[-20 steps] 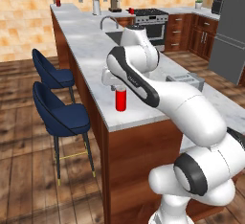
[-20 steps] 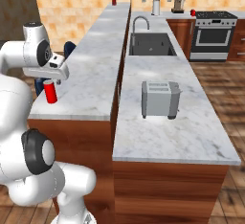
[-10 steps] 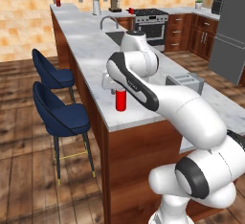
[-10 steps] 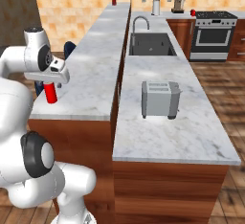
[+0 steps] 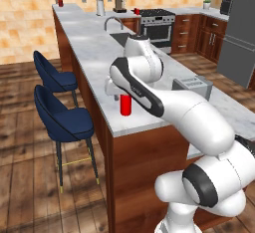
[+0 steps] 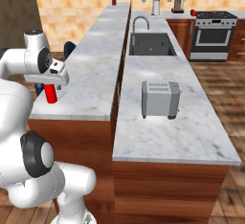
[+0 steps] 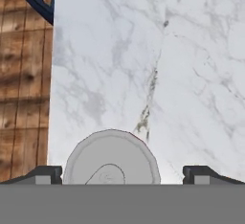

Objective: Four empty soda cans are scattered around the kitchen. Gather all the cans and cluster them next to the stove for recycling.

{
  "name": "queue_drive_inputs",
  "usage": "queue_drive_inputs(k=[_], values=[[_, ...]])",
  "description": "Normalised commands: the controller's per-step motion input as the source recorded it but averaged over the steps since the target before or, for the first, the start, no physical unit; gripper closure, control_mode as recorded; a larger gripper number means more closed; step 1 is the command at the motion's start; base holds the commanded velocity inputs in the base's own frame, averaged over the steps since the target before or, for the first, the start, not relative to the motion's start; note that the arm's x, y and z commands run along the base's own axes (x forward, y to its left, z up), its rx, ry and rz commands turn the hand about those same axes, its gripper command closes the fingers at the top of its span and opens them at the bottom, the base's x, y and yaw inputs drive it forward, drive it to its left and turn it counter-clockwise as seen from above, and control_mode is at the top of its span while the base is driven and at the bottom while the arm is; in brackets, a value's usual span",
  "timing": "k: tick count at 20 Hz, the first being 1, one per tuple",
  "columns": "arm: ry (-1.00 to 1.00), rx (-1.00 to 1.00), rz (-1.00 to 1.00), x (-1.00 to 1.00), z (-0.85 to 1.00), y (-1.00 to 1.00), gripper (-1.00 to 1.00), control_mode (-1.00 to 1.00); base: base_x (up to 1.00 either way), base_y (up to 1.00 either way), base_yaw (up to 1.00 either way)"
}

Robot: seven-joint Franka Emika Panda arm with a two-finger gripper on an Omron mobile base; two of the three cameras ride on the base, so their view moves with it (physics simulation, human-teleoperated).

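The marble surface (image 5: 94,53) carries the cans and the toaster. The stove (image 6: 213,15) stands at its far end, beside a red soda can (image 6: 193,12). Another can (image 6: 114,1) stands at the far left corner. The gripper (image 7: 122,173) hangs wide open, straddling a third can (image 5: 126,105) near the front left edge.

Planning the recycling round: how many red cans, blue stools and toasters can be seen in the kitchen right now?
Red soda cans: 3
Blue stools: 2
Toaster: 1
Total: 6
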Motion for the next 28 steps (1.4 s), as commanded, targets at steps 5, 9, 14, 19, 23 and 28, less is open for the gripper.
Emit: queue_drive_inputs(k=[5,9,14,19,23,28], values=[[0.0,0.0,0.0,0.0,-0.06,0.01,-1.0,-1.0,0.0,0.0,0.0],[0.0,0.0,0.0,0.0,0.0,0.0,-1.0,-1.0,0.0,0.0,0.0],[0.0,0.0,0.0,0.0,0.0,0.0,1.0,-1.0,0.0,0.0,0.0],[0.0,0.0,0.0,0.0,0.0,0.0,1.0,-1.0,0.0,0.0,0.0],[0.0,0.0,0.0,-0.3,0.03,0.0,1.0,-1.0,0.0,0.0,0.0],[-0.03,0.02,0.0,-0.97,0.34,-0.03,1.0,-1.0,0.0,0.0,0.0]])
